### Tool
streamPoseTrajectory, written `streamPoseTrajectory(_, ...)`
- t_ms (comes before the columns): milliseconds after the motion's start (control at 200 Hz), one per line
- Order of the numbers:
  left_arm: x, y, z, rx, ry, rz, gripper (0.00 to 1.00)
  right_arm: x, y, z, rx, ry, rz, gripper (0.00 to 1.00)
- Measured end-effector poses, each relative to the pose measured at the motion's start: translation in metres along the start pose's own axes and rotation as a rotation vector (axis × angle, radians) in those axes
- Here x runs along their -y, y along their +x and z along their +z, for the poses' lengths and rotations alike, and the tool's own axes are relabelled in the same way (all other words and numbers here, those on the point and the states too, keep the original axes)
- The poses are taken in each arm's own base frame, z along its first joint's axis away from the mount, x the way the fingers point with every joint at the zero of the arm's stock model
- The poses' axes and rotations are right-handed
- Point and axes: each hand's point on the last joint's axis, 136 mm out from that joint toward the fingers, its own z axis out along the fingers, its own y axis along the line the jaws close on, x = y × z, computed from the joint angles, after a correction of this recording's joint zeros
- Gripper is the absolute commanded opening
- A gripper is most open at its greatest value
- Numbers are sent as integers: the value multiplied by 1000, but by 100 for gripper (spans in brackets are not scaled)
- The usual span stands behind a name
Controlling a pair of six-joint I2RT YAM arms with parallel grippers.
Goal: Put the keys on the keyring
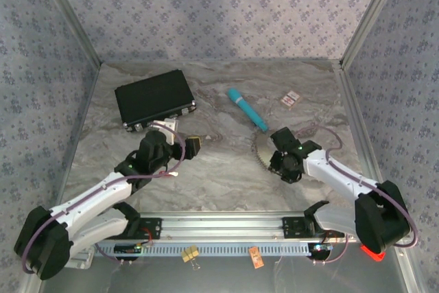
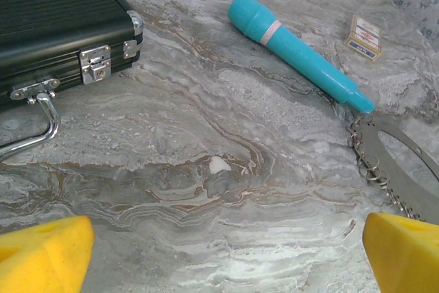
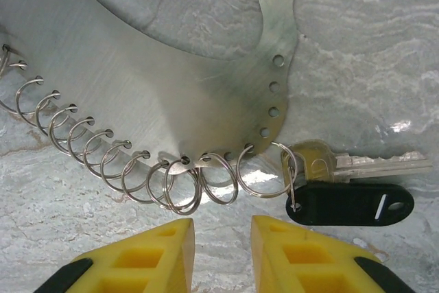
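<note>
Seen from above, two robot arms reach over a marbled grey table (image 1: 226, 183). The keyring (image 1: 258, 150), a flat silvery plate with a jagged edge, lies right of centre. It is just beside the near tip of a teal stick (image 1: 247, 109).

The right end effector (image 3: 221, 228) hovers low over the keyring's near edge. Its yellow fingers are released, with only a narrow gap between them. Bare table shows through the gap and nothing is grasped.

In the right wrist view, a row of small rings (image 3: 103, 152) is threaded through holes along the plate's rim. The last ring on the right carries one key (image 3: 363, 164) with a black tag (image 3: 350, 204). Both lie flat on the table beside the plate. The other rings in view look empty, and a few holes further round the rim have no ring.

The left end effector (image 2: 226, 228) is well to the left of the keyring. Its fingers are spread wide and hold nothing. Far left on the table sits a closed black case (image 1: 154, 99). A small card (image 1: 291, 99) lies at the far right.

At least one key seems to be on the keyring already. No loose key is clearly visible on the table. Two small objects by the near rail are too small to identify, so it is unclear whether more keys remain.
</note>
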Motion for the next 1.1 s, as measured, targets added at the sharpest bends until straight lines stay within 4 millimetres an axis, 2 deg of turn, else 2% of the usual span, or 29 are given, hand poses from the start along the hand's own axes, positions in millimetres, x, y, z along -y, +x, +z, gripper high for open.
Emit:
streamPoseTrajectory(215, 1, 2, 1, -5, 1, -4, 100, 3, 8, 9, -29, -12, 16, 29)
streamPoseTrajectory(595, 1, 1, 0, -4, 3, -3, 100, 1, 3, 19, -25, -40, 40, 26)
streamPoseTrajectory(1104, 2, 2, 0, -5, 4, -10, 100, 0, -6, 20, 0, -55, 50, 20)
